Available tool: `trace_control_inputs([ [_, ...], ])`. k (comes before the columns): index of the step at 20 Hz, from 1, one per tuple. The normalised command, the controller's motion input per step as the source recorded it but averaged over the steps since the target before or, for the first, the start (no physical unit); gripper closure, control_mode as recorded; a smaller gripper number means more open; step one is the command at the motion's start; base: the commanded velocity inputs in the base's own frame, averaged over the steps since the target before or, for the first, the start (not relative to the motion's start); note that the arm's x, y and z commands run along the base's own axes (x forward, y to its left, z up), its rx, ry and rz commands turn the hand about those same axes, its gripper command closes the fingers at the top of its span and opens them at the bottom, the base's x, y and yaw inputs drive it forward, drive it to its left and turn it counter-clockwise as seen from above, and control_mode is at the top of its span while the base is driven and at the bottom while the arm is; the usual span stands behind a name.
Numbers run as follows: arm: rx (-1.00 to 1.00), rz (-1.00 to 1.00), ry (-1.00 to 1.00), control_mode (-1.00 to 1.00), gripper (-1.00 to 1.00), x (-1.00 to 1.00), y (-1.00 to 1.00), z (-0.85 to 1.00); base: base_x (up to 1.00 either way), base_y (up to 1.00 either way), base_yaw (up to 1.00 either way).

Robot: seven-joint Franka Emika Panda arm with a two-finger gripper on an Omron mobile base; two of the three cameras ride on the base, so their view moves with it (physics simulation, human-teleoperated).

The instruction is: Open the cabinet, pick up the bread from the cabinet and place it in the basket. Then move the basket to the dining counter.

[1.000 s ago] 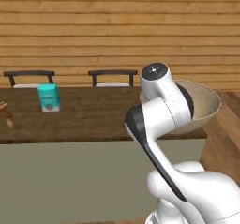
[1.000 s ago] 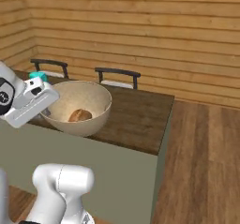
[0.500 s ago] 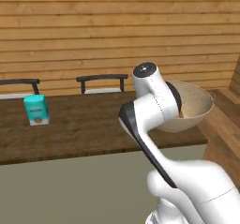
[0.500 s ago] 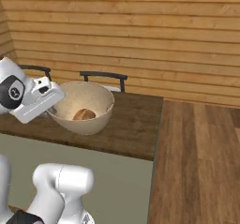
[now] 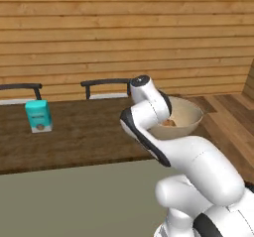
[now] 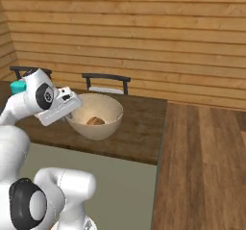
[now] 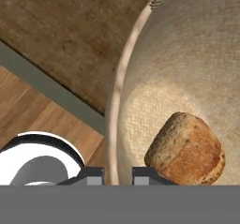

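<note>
The round tan basket (image 5: 182,116) (image 6: 98,113) is over the right end of the dark wood dining counter (image 5: 89,137) (image 6: 139,128); I cannot tell whether it touches the top. The golden-brown bread (image 5: 169,123) (image 6: 95,121) (image 7: 185,149) lies in its bottom. My gripper (image 7: 117,174) (image 6: 72,109) is shut on the basket's rim, one fingertip outside the wall and one inside next to the bread. The woven basket wall (image 7: 187,63) takes up the right of the hand view. The cabinet is out of view.
A teal carton (image 5: 38,115) (image 6: 18,86) stands on the counter's left part. Two dark chairs (image 5: 106,85) (image 6: 105,80) stand behind it against the plank wall. The counter ends just right of the basket, with wood floor (image 6: 206,166) beyond.
Both base views shifted at first as the base drove, then steadied. The arm swung a little left with the basket still gripped, bread inside.
</note>
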Motion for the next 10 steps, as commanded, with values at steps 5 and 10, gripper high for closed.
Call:
trace_control_inputs([
  [5,0.01,0.0,0.07,-1.0,1.0,1.0,0.04,-0.85,0.0,0.0,0.0],
  [10,0.02,0.0,0.01,-1.0,1.0,1.0,0.0,-0.63,0.0,0.0,0.0],
])
